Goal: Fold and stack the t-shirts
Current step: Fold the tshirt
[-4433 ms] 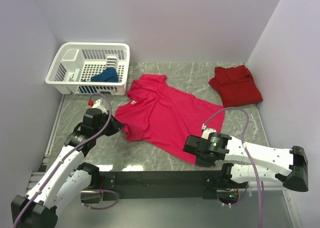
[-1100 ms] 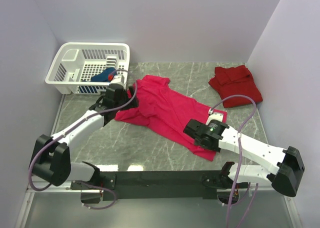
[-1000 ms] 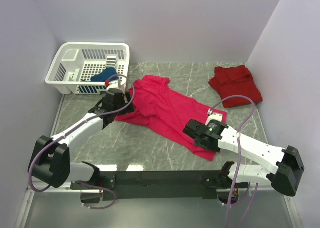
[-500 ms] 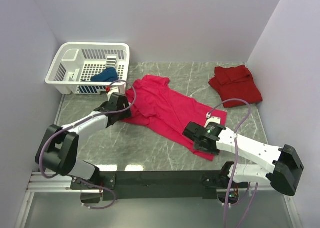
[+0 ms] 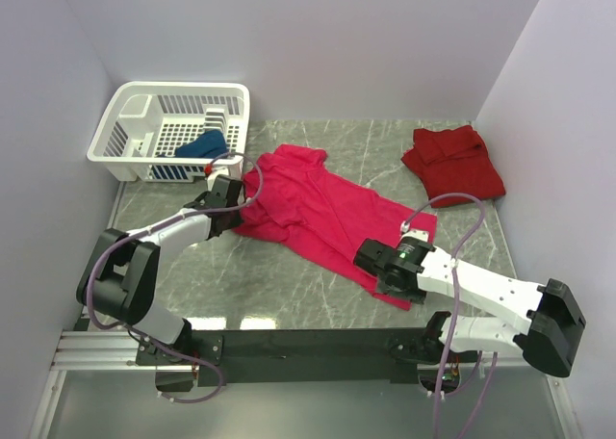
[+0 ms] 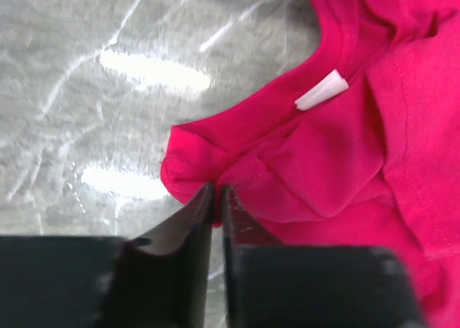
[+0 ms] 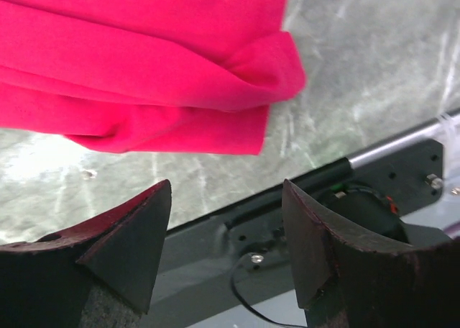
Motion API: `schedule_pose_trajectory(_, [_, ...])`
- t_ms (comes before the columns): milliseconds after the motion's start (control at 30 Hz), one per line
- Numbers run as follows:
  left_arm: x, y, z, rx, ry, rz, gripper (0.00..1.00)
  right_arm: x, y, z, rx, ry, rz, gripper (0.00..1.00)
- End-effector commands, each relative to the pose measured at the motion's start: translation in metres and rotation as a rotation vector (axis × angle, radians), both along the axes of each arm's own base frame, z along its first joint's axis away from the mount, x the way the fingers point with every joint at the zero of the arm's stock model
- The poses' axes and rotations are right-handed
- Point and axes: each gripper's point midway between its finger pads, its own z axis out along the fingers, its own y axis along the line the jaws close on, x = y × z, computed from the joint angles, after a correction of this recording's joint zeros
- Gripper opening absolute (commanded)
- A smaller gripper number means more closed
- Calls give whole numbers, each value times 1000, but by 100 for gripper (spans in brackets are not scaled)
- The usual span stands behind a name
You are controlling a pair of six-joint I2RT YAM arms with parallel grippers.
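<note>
Three t-shirts are recorded. The magenta t-shirt [image 5: 327, 208] is spread, rumpled and only partly flat, across the middle of the worktop [image 5: 289, 299]. The dark red t-shirt [image 5: 452, 165] lies folded at the far right corner. The dark blue t-shirt [image 5: 202, 147] is seen inside the basket [image 5: 144, 167] at the far left.

The left claw [image 6: 217, 193] is found with its fingers drawn almost together on a doubled edge of the magenta t-shirt, just beside the collar [image 6: 345, 40] and the white neck label [image 6: 322, 90]; a pinch on that fold is judged to be made. The right claw [image 7: 226, 188] is seen with its fingers well apart and nothing between them, held just short of the folded hem corner at the near right.

The cloth is judged light, soft and limp, with no stiffness to keep a shape once lifted. Sagging and bunching are to be expected, and drag on the worktop is likely. Breakage is not a concern. Slippage is judged possible where only a single thin layer is pinched. A hold at stitched edges is recommended, at the shoulder seam by the collar and at the hem corner, with both points taken together so that the fabric is kept taut.
</note>
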Motion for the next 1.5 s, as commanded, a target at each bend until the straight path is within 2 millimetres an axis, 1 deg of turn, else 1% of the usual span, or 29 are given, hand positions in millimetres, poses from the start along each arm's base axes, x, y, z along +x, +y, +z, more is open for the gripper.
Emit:
schedule_pose_trajectory(0, [22, 2, 16, -1, -57, 10, 8, -5, -11, 2, -50, 3, -26, 68])
schedule_pose_trajectory(33, [23, 3, 16, 0, -52, 12, 0, -7, -9, -1, -43, 19, -24, 68])
schedule_pose_trajectory(200, [37, 16, 28, 5, -81, 43, 0, -14, -5, -15, -49, 77, -13, 66])
schedule_pose_trajectory(300, [44, 26, 36, 4, -100, 66, 1, -15, -3, -16, -57, 86, -18, 63])
schedule_pose_trajectory(400, [48, 31, 39, -9, -106, 71, 0, -15, 0, -19, -46, 87, -27, 62])
schedule_pose_trajectory(533, [49, 34, 34, -15, -98, 69, 1, -14, 9, -26, 3, 78, -33, 61])
schedule_pose_trajectory(567, [49, 35, 33, -14, -96, 70, 1, -13, 8, -25, -5, 75, -41, 60])
schedule_pose_trajectory(667, [48, 36, 30, -15, -87, 67, 1, -14, 15, -32, 17, 90, -41, 59])
schedule_pose_trajectory(700, [48, 35, 30, -17, -86, 65, 0, -14, 20, -35, 36, 91, -37, 59])
schedule_pose_trajectory(800, [47, 35, 29, -18, -86, 64, 1, -18, 19, -43, 18, 103, -56, 58])
schedule_pose_trajectory(900, [46, 32, 28, -35, -84, 49, 1, -16, 18, -48, 6, 84, -74, 58])
schedule_pose_trajectory(967, [45, 32, 24, -35, -76, 47, 1, -15, 19, -52, 24, 69, -90, 57])
schedule_pose_trajectory(1000, [46, 32, 25, -35, -77, 47, 1, -13, 24, -55, 54, 46, -115, 57])
schedule_pose_trajectory(1033, [45, 31, 25, -37, -77, 44, 0, -15, 22, -60, 62, 40, -124, 57])
schedule_pose_trajectory(1067, [45, 31, 24, -41, -76, 44, 1, -13, 26, -60, 103, 15, -150, 58])
schedule_pose_trajectory(1100, [44, 30, 24, -43, -76, 41, 1, -13, 25, -66, 127, 0, -163, 58])
schedule_pose_trajectory(1167, [45, 30, 24, -45, -80, 41, 1, -10, 30, -64, 208, -48, -205, 58])
schedule_pose_trajectory(1200, [45, 31, 23, -43, -77, 44, 1, -8, 32, -67, 242, -67, -217, 58])
schedule_pose_trajectory(1233, [45, 32, 22, -38, -76, 49, 1, -4, 37, -61, 290, -98, -224, 58])
schedule_pose_trajectory(1333, [46, 34, 18, -38, -67, 54, 0, 10, 42, -43, 355, -187, -243, 56])
schedule_pose_trajectory(1400, [46, 36, 20, -31, -72, 61, 1, 19, 43, -30, 355, -230, -231, 55])
schedule_pose_trajectory(1467, [45, 41, 21, -11, -78, 80, 0, 19, 38, -29, 308, -226, -230, 54])
